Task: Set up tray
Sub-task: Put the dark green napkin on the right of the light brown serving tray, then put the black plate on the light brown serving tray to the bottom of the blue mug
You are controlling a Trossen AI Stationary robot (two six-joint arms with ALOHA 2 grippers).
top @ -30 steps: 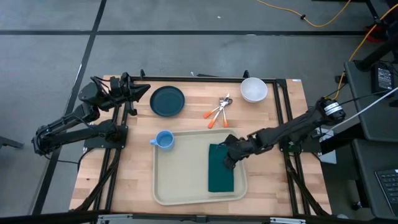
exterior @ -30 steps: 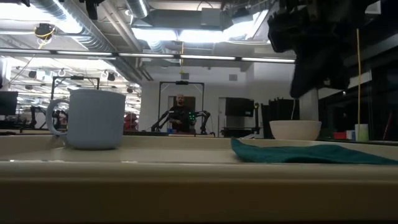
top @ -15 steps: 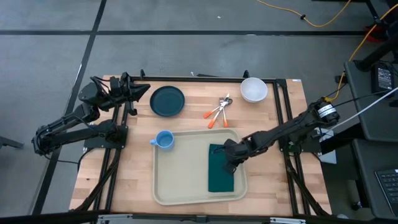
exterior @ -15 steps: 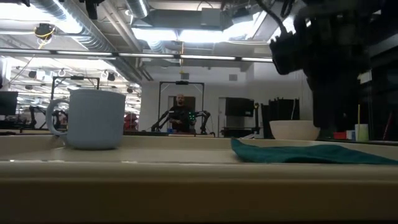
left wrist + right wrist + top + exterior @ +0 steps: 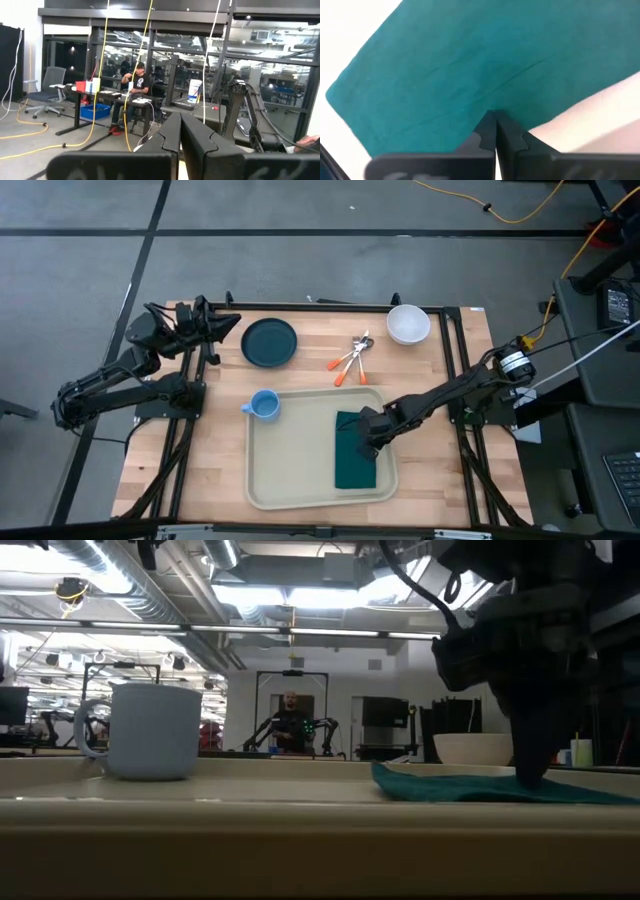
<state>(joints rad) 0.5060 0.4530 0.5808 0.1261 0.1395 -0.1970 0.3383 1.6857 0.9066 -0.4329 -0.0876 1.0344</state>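
The right gripper, fingers pressed together, touches the green napkin on the tray. The left gripper waits, pressed together.

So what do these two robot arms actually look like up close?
Both arms are dark, nearly black, built from slim jointed segments on dark frames at the table's edges. The right arm has a silvery round cap at one joint and a light cable trailing from it. Each ends in a gripper: the right gripper and the left gripper have two flat, black, tapered fingers.
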